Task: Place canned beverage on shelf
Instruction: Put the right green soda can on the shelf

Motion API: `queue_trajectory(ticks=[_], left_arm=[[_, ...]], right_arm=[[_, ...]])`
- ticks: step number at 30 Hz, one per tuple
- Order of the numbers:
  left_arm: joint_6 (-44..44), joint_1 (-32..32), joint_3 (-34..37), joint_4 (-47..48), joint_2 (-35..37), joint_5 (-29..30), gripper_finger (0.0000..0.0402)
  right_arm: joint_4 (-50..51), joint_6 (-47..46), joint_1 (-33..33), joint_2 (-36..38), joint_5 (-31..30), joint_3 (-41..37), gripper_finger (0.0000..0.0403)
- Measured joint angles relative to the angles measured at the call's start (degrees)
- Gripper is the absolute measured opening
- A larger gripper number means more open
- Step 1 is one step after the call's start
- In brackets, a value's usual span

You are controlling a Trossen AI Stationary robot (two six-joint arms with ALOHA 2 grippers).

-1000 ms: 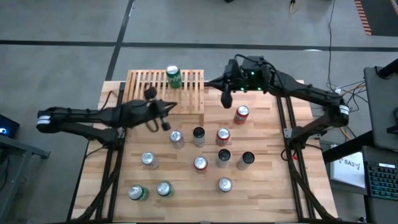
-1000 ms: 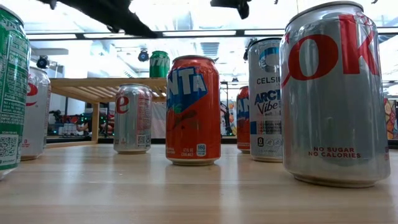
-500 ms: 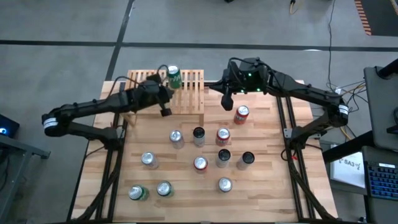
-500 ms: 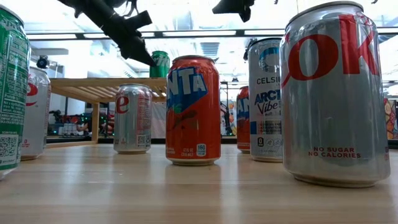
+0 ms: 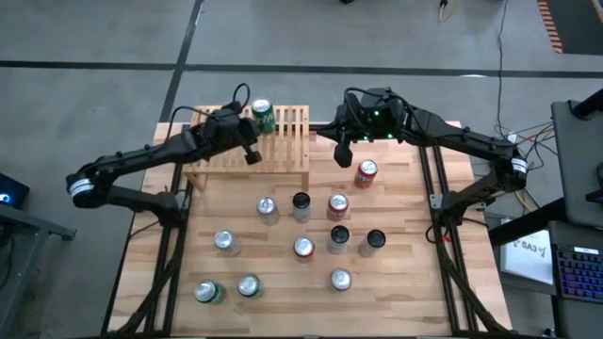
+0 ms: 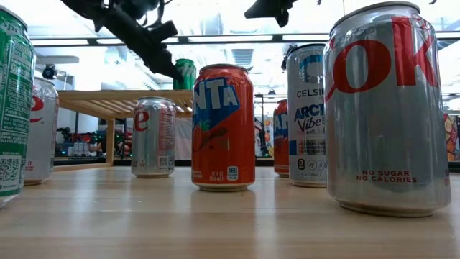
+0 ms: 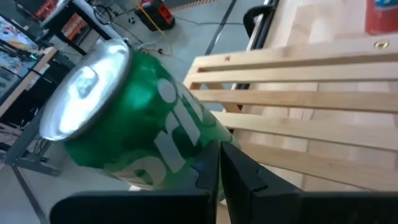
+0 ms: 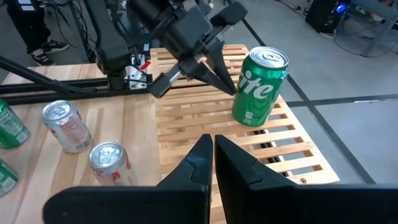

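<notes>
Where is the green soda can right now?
In the high view, the green soda can stands upright on the slatted light-wood shelf at the table's far side, with the shut left gripper beside it.

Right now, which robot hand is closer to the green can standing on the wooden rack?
The left hand: it sits shut right beside the green can. The right hand, also shut, hangs past the rack's far side.

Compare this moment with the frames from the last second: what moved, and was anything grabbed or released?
The left gripper swung from over the table in front of the shelf up over its slats, ending with its shut fingertips right beside the green can. Whether they touch it cannot be told. Nothing was grabbed or released. The green can stayed upright on the shelf; the right gripper, shut, and the table cans kept their places.
</notes>
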State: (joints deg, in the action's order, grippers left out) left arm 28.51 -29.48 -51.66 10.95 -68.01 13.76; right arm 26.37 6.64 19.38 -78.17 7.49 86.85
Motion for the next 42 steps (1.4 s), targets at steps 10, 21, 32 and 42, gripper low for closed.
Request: queue_trajectory(ticks=[10, 21, 32, 42], left_arm=[[0.59, -1.95, 0.0, -1.02, -2.47, 0.13, 0.0], [0.59, -2.91, 0.0, -1.79, -2.55, 0.17, 0.0], [0.52, -3.05, 0.01, -4.67, -5.02, 0.7, 0.0], [0.06, -3.99, 0.02, -5.21, -5.92, 0.87, 0.0]], right_arm=[[-0.01, -0.07, 0.0, -0.02, 0.0, 0.0, 0.0009], [-0.02, -0.56, 0.0, -0.02, 0.0, 0.0, 0.0009], [-0.02, -0.62, 0.0, -0.02, 0.0, 0.0, 0.0009], [0.0, -0.6, 0.0, -0.02, 0.0, 0.0, 0.0009]])
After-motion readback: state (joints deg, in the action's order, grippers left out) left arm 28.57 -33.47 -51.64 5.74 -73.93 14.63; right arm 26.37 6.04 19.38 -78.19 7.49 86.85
